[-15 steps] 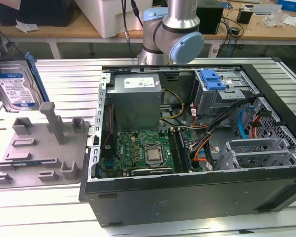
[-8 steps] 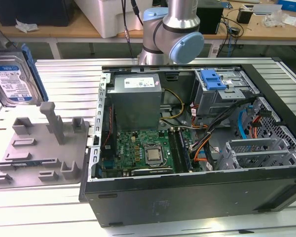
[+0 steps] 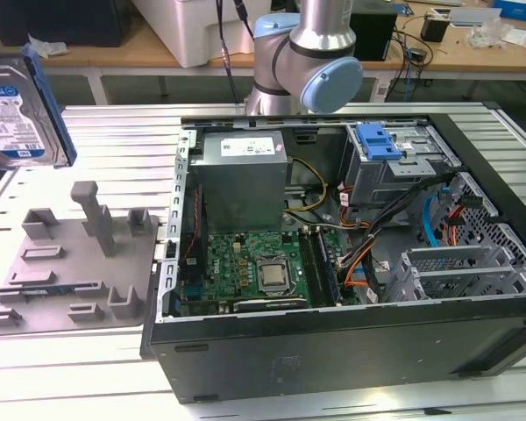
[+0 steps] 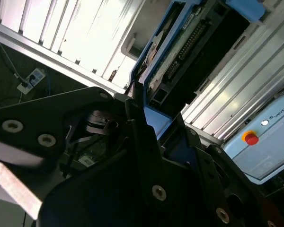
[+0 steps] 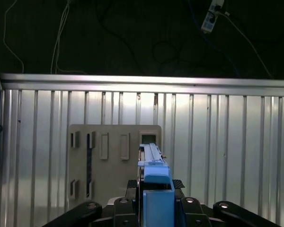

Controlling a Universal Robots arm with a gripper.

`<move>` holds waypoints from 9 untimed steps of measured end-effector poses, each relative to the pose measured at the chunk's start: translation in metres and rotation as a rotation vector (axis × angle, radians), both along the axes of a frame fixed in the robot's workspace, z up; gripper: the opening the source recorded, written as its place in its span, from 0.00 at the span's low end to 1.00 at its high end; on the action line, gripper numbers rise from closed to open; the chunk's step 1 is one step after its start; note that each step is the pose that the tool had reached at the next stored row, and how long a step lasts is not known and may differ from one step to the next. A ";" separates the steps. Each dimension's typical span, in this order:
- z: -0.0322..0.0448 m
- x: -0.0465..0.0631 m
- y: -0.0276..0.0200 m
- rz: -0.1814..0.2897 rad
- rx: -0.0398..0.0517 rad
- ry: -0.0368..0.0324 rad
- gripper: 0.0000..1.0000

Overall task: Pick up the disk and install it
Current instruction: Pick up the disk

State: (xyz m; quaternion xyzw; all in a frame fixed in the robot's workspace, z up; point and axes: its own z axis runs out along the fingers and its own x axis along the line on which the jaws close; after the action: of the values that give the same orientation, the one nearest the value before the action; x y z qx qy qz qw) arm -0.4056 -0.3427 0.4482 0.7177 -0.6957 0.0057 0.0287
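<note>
The disk (image 3: 13,114), silver with a blue-and-white label and a blue rail frame, hangs upright in the air at the exterior view's far left, above the slatted table. In the first wrist view the disk (image 5: 153,163) appears edge-on, its blue rail clamped between the black fingers of my gripper (image 5: 155,185). The second wrist view shows the disk's (image 4: 189,47) circuit-board side and blue frame rising out of the gripper (image 4: 149,113). The gripper is shut on the disk. The arm's grey and blue joints (image 3: 311,61) stand behind the computer case.
An open computer case (image 3: 333,351) lies on the table, with a grey power supply (image 3: 243,175), a motherboard (image 3: 263,267) and a drive cage carrying a blue bracket (image 3: 379,140). A grey holder plate (image 3: 70,263) with upright pegs lies left of the case, beneath the disk.
</note>
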 end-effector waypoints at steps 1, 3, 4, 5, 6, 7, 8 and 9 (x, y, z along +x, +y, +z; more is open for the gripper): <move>0.0032 0.000 0.0000 0.000 -0.0001 0.0000 0.37; 0.0148 0.000 0.0000 0.000 0.0000 0.0000 0.37; 0.0197 0.000 0.0000 0.000 -0.0001 0.0000 0.37; 0.0238 0.000 0.0000 0.000 0.0000 -0.0001 0.37; 0.0266 0.000 0.0000 0.000 0.0000 0.0000 0.37; 0.0290 0.000 0.0000 0.000 -0.0001 0.0000 0.37; 0.0318 0.000 0.0000 0.000 -0.0001 0.0000 0.37; 0.0344 0.000 0.0000 0.000 -0.0001 0.0000 0.37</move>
State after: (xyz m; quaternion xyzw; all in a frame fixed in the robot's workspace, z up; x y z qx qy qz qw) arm -0.4056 -0.3427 0.4826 0.7177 -0.6957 0.0057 0.0287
